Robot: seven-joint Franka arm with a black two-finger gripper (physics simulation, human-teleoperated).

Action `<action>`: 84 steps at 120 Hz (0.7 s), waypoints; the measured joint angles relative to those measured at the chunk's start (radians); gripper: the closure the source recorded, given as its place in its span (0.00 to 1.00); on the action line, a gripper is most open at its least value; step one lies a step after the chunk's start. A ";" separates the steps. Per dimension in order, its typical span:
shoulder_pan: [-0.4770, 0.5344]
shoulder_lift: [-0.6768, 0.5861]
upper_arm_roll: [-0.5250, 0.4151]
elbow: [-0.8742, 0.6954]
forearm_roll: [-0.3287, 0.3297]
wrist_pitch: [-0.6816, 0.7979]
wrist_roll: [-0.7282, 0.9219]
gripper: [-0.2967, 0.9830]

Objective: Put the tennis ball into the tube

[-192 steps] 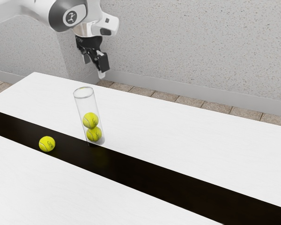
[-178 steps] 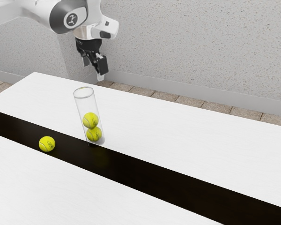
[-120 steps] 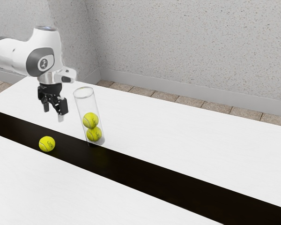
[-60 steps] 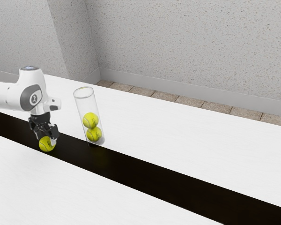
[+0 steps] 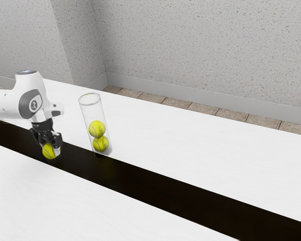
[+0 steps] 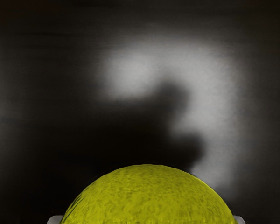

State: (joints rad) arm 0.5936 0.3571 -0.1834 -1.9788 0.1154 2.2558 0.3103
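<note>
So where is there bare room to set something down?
On the exterior view's right, past the tube: white tabletop on both sides of the black strip. Crowded: where the gripper holds the tennis ball near the tube.

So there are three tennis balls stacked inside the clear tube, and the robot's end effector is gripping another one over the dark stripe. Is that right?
Not quite: the clear tube holds two stacked tennis balls, not three, as the exterior view shows. The rest is right: the end effector is gripping another ball over the dark stripe.
</note>
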 joint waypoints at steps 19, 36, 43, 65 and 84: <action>-0.008 -0.203 -0.069 -0.040 0.005 -0.018 -0.021 0.59; -0.001 -0.387 -0.106 -0.037 0.003 -0.027 -0.045 0.66; -0.001 -0.451 -0.121 -0.029 -0.010 -0.029 -0.056 0.69; -0.024 -0.503 -0.191 0.044 -0.069 -0.030 -0.093 0.75; -0.076 -0.449 -0.198 0.087 -0.116 -0.024 -0.119 0.72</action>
State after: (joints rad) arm 0.5172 -0.0923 -0.3816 -1.8919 -0.0007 2.2316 0.1918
